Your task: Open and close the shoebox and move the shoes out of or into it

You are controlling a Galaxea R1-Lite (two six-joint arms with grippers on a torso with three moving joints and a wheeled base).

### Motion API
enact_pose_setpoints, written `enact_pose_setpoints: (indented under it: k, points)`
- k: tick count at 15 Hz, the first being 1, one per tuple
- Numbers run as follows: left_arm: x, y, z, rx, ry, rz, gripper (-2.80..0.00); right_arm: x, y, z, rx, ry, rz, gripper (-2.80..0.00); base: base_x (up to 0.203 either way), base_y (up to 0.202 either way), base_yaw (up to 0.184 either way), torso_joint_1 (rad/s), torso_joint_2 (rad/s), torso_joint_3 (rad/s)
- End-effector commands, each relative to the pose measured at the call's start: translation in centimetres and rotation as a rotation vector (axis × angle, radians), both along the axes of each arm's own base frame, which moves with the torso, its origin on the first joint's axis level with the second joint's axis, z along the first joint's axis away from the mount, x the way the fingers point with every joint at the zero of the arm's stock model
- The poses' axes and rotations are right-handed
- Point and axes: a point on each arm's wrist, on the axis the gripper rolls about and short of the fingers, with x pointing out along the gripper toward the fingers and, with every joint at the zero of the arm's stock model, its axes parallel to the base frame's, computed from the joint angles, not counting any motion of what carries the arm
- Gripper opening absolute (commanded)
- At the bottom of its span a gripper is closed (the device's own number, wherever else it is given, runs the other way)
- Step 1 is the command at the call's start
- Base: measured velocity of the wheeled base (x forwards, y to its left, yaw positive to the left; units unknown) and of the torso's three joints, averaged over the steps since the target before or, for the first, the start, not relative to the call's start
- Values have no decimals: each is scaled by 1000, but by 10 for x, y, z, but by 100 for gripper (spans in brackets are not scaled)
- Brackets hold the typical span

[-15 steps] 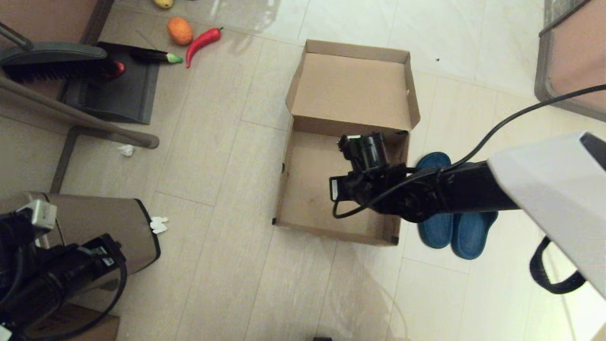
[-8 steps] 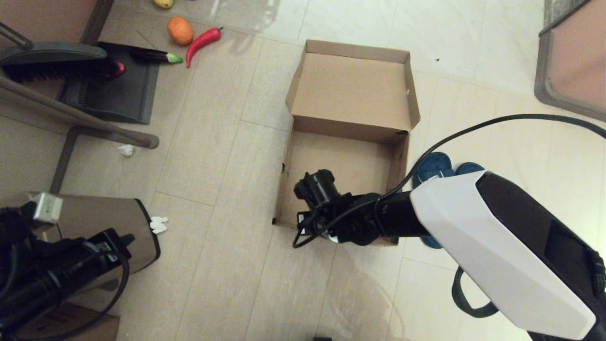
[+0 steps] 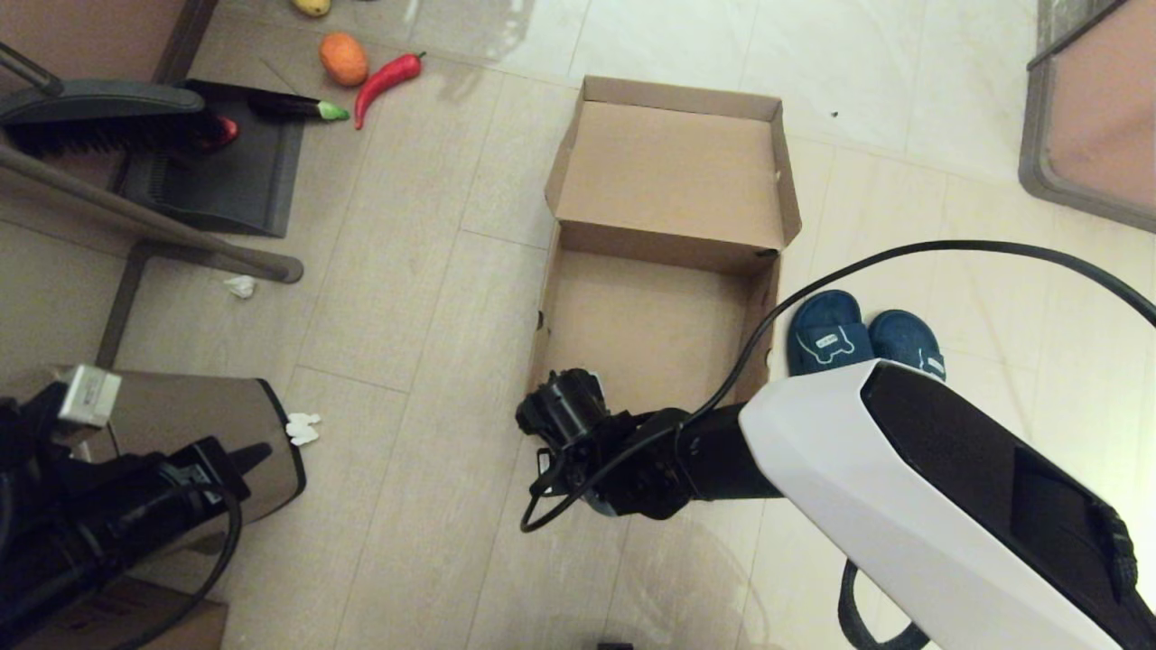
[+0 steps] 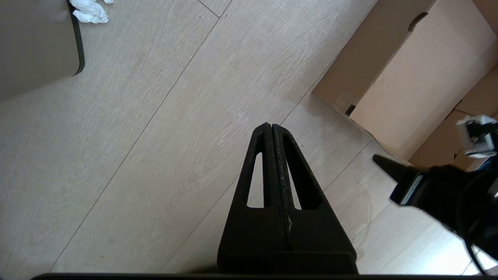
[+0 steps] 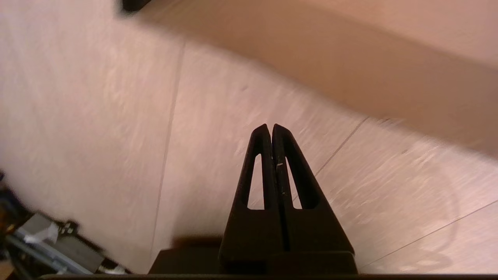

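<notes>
The shoebox lies open and empty on the floor, its lid folded back on the far side. The two navy shoes stand side by side on the floor just right of the box, partly behind my right arm. My right gripper is shut on nothing and hangs over the floor at the box's near left corner; the head view shows only its wrist. My left gripper is shut, holds nothing, and hangs well above the floor at the left by the bin. The box corner shows there too.
A tan trash bin stands at the left with a crumpled tissue beside it. A dustpan and brush, a red chili, an orange and an eggplant lie far left. Furniture stands far right.
My right arm has pulled back from over the box's inside toward me and leftward, to its near left corner. The shoes now show more. The left arm has barely shifted.
</notes>
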Motion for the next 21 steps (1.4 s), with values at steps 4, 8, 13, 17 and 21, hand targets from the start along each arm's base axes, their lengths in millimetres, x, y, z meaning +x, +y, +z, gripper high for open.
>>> enact_pose_setpoints:
  k: [4,8,13,17,21]
  points:
    - [-1,1,2,-2,-11,8,-280,-11,8,18,30,-28,17,-280,0,0,0,0,0,0]
    - [-1,1,-2,-4,7,6,-280,1,-13,47,46,-52,-21,-280,0,0,0,0,0,0]
    - [-11,7,0,5,-10,61,-280,44,-15,-2,20,-26,-73,-280,0,0,0,0,0,0]
    - [-14,8,0,6,-14,72,-280,53,-9,-33,30,-2,-23,-280,0,0,0,0,0,0]
    - [-11,8,0,5,-7,69,-280,36,8,-33,30,2,21,-280,0,0,0,0,0,0]
